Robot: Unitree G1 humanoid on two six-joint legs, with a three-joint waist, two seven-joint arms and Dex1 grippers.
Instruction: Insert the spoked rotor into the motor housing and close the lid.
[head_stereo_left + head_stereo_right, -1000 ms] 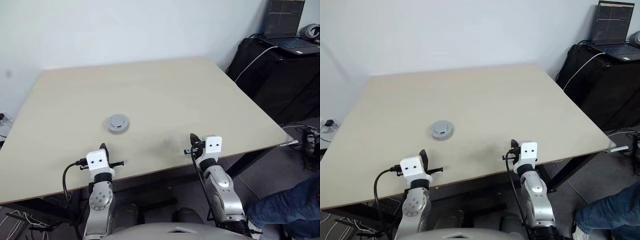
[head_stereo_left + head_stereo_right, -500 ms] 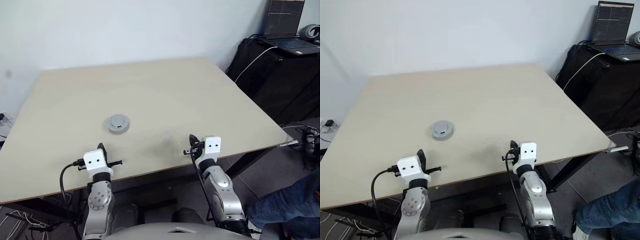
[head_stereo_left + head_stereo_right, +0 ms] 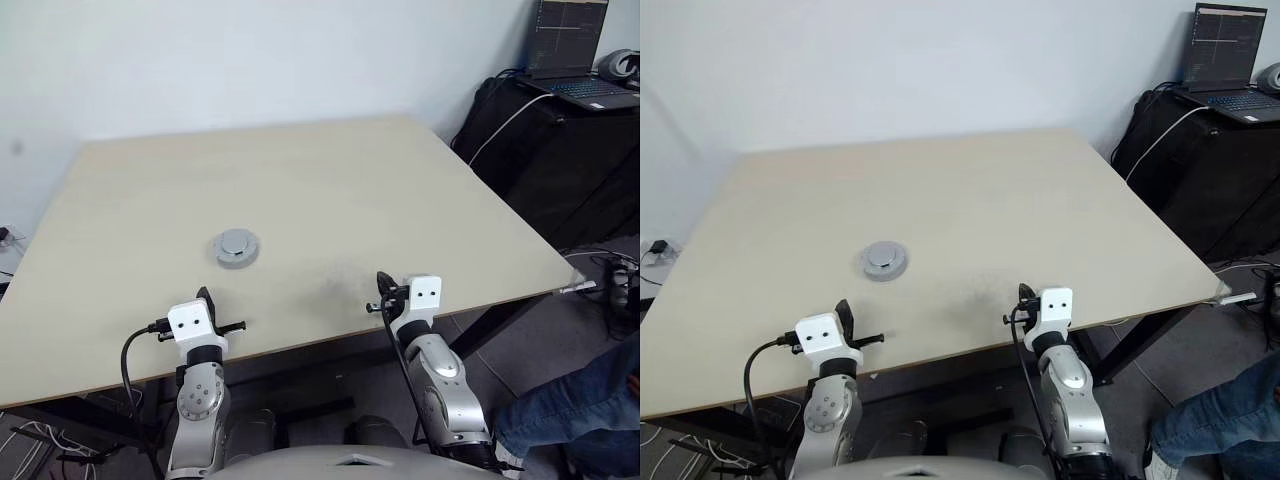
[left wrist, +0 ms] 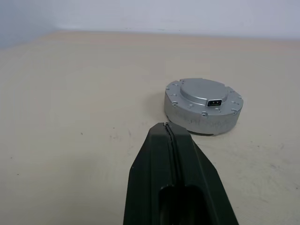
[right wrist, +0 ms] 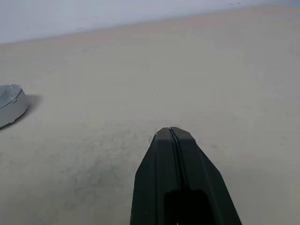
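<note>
Judging from the left eye view, the motor housing [image 3: 236, 247] is seen closed, with the lid [image 3: 235, 241] seated on top, so little appears left to do; any renewed reach could knock the assembly along the table [image 3: 330, 190], since it rests loose on the smooth surface. The left gripper [image 3: 205, 297] is held at the near edge of the table, short of the housing, and the right gripper [image 3: 382, 281] is held well apart from the housing on its other side.

Nothing different is added by the right eye view: the housing stands alone, with neither gripper touching it.

From the left wrist, the black fingers [image 4: 161, 150] are seen pressed together with nothing between them, and the housing lies just ahead of their tips, slightly off their line. A small dark connector [image 4: 214, 102] is visible on the lid.

From the right wrist, the fingers [image 5: 164, 154] are likewise shut and empty, and the housing is caught far off to one side.
</note>
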